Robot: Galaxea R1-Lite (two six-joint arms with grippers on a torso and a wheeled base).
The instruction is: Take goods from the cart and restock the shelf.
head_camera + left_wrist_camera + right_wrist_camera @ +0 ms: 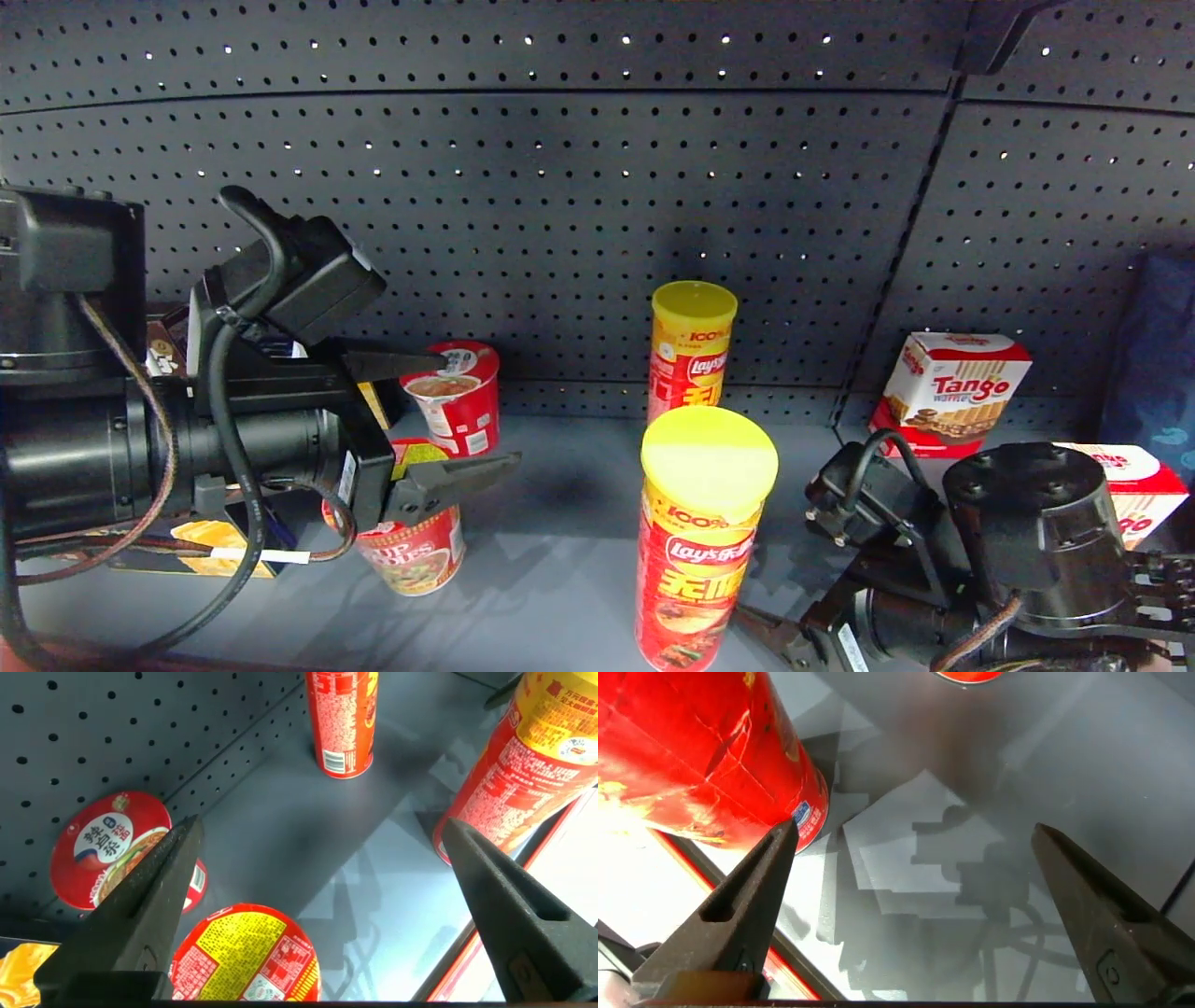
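The left gripper hangs over the grey shelf board with its two fingers spread wide and nothing held between them. The front cup noodle stands just under its lower finger, back toward the palm, and in the left wrist view its yellow and red lid sits within the gap. The back cup noodle stands just beyond the upper finger, against the pegboard wall. Farther out past the fingertips the back chips can stands upright near that wall. The front chips can stands upright off to the side, between the two grippers. A yellow packet lies beneath the left arm. The right gripper is low at the shelf's front edge, also wide open and empty, with bare shelf between its fingers. The front chips can's base is just beside one finger, outside the gap. Behind the right arm a wafer box stands by the wall, and a second wafer box is nearer. A blue bag lies beyond them.
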